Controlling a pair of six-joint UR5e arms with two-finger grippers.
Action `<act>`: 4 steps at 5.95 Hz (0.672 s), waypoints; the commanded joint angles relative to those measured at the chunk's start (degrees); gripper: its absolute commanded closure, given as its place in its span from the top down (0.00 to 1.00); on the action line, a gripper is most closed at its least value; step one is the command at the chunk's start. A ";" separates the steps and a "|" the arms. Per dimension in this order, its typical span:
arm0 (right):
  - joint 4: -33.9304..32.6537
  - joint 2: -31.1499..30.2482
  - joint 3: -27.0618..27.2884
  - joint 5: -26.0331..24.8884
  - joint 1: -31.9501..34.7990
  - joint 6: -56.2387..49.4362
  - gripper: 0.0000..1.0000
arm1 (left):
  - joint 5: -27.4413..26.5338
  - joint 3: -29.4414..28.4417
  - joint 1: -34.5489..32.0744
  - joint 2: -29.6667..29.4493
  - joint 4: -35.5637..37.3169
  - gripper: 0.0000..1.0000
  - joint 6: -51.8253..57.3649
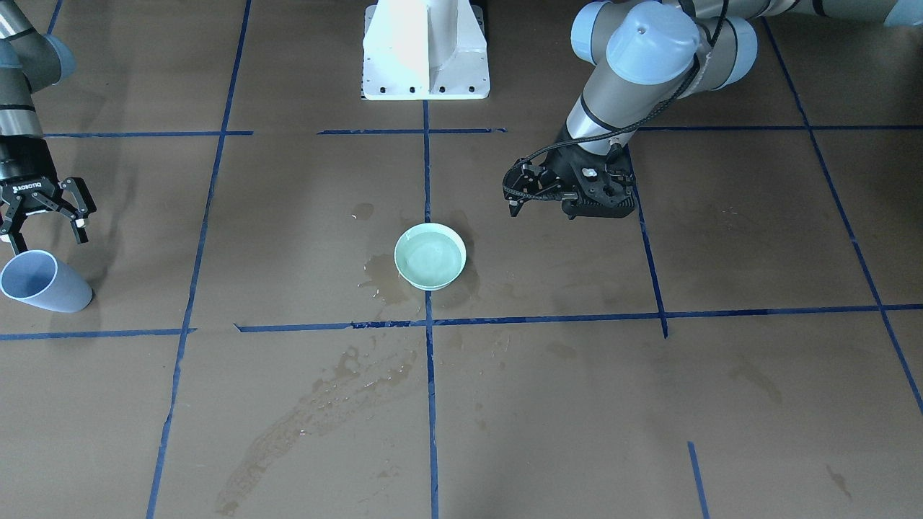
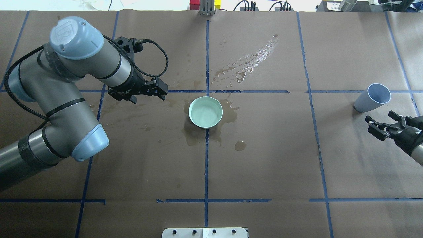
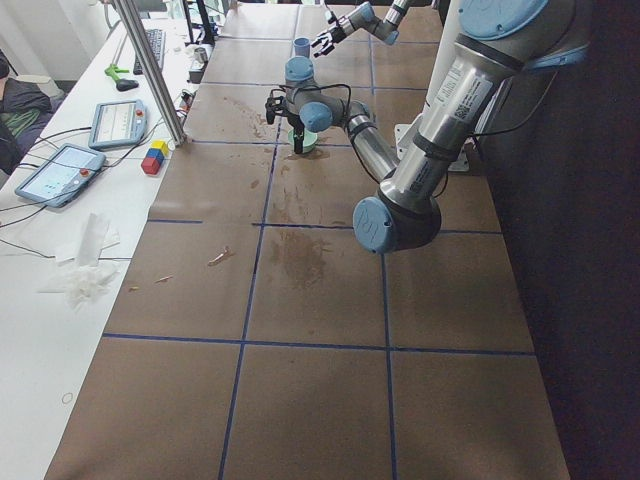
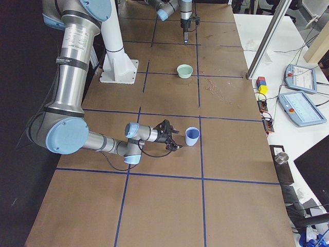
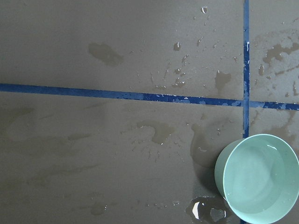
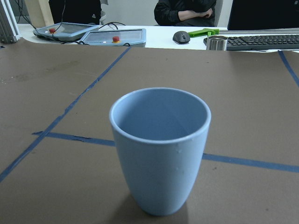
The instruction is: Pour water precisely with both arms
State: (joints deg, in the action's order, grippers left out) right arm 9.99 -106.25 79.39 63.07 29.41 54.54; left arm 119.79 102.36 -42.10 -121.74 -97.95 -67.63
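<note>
By the table's (image 2: 264,165) right edge the black right gripper (image 2: 380,119) gapes toward a pale-blue plastic cup (image 2: 372,98); the left gripper is open.

Overhead opposite front; bowl (image 2: 192,112) shared, perhaps left-side

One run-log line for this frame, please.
right gripper open, beside upright blue cup, not gripping | left gripper empty, near green bowl | water in bowl | wet blotches around bowl

Grey tubular arms (image 2: 62,109), pale blue joint caps (image 2: 76,36), black cables (image 2: 158,53), black ROBOTIQ-marked tool (image 1: 46,238)
</note>
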 commanded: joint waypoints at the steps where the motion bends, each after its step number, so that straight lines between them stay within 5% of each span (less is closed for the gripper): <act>1: 4.85 -4.55 0.76 3.88 -0.23 0.83 0.98 | -0.09 -0.05 0.00 0.01 0.04 1.00 0.04; 3: 4.95 -8.61 3.66 10.36 2.65 0.39 0.99 | -0.09 0.03 0.00 0.01 0.04 1.00 -0.04; 4: 4.52 -8.10 3.49 22.41 12.94 -0.40 0.99 | -0.17 0.04 0.09 0.01 -0.04 1.00 -0.57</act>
State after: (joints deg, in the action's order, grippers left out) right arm 14.74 -114.23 82.67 76.22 34.75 54.75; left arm 119.68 102.36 -42.08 -121.73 -97.93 -67.83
